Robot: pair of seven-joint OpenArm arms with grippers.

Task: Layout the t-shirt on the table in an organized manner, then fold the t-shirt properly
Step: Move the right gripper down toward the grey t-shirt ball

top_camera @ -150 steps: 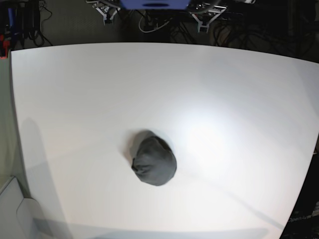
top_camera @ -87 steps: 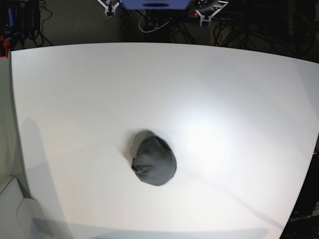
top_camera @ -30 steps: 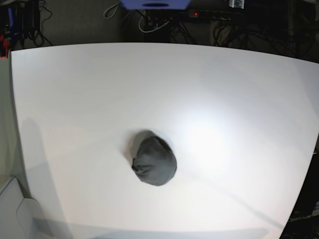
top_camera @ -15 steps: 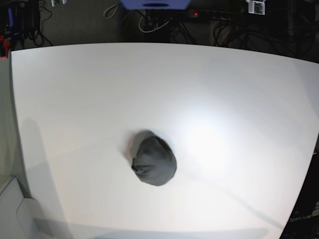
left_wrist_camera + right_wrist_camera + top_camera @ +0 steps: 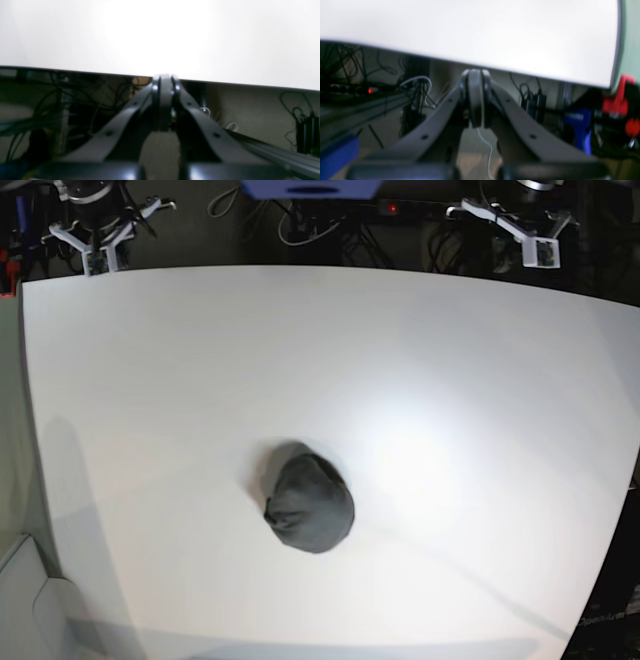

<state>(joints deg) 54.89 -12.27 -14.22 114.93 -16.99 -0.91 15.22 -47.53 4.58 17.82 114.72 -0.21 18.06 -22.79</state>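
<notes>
Base: white table, cables behind

Bright overhead light washes out the white table, with a strong glare patch right of centre in the base view. The crumpled t-shirt casts a soft grey shadow to its left. Table edges bow outward from wide-lens distortion, and the far floor is dim. Both wrist views are soft and blurred; the table there is overexposed, nearly featureless white.
</notes>
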